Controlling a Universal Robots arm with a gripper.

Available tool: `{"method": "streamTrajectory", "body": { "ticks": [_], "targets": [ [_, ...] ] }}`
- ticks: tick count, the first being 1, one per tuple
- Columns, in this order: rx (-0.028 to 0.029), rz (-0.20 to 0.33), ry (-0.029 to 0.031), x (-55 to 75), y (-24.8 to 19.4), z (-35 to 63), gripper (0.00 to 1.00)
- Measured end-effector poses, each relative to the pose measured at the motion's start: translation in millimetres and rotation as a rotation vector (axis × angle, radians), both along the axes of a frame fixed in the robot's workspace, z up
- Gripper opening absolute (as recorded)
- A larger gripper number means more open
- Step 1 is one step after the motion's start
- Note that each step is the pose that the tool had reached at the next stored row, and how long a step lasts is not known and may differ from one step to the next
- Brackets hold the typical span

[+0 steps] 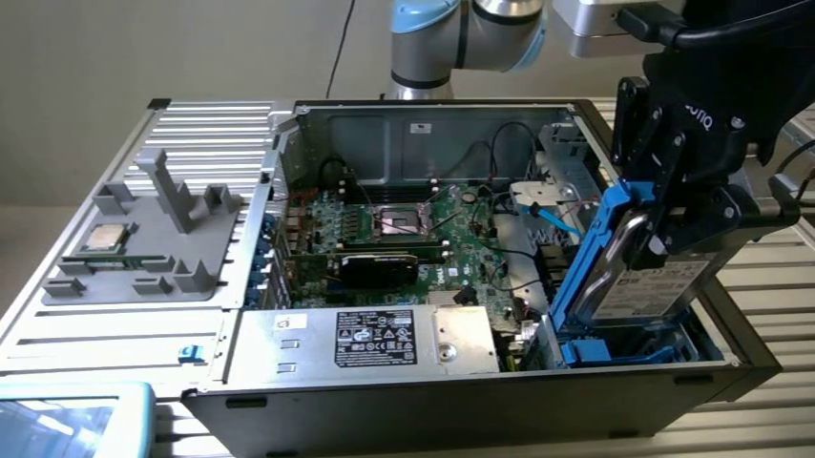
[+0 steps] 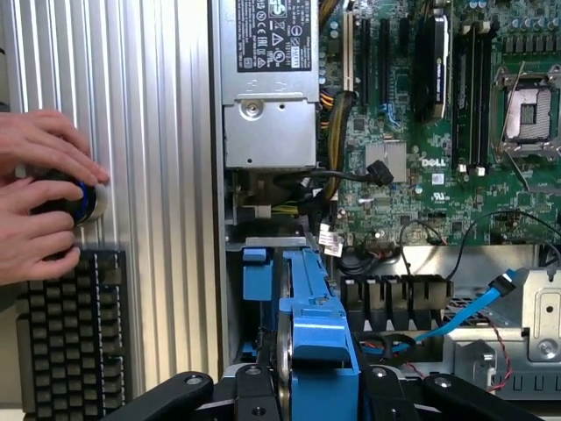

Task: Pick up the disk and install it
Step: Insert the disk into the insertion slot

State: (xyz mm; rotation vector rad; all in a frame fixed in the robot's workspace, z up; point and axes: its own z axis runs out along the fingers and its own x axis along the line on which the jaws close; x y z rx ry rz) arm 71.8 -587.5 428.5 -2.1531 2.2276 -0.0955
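Exterior view: the gripper [image 1: 665, 229] is clamped on the disk [image 1: 640, 286], one black finger on each broad face. The disk stands on edge, tilted, with its lower end down in the blue drive bay [image 1: 612, 349] at the exterior view's right corner of the open case [image 1: 446, 410]. Its blue bracket faces the motherboard [image 1: 407, 239].

Adjacent items:
- A blue data cable [image 1: 560, 216] hangs just beside the bracket.
- The power supply [image 1: 382, 339] with the black label lies near the bay, at the front wall.
- A grey fixture [image 1: 153, 253] outside the case carries a processor chip [image 1: 102, 239], well apart from the disk.

Wrist view: the bracket of the disk [image 2: 316, 324] runs between the fingers of the gripper [image 2: 316, 399]. Black cable bundles sit close to the bay. A person's hands [image 2: 39, 202] rest on a blue-ringed knob [image 2: 85, 200] above a keyboard [image 2: 74, 342].
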Motion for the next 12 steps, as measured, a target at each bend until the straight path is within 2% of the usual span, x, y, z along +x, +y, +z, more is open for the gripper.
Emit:
{"method": "streamTrajectory", "body": {
  "ticks": [12],
  "targets": [
    [0.0000,0.000,0.0000,0.2,-1.7,-2.5,0.37]
  ]
}}
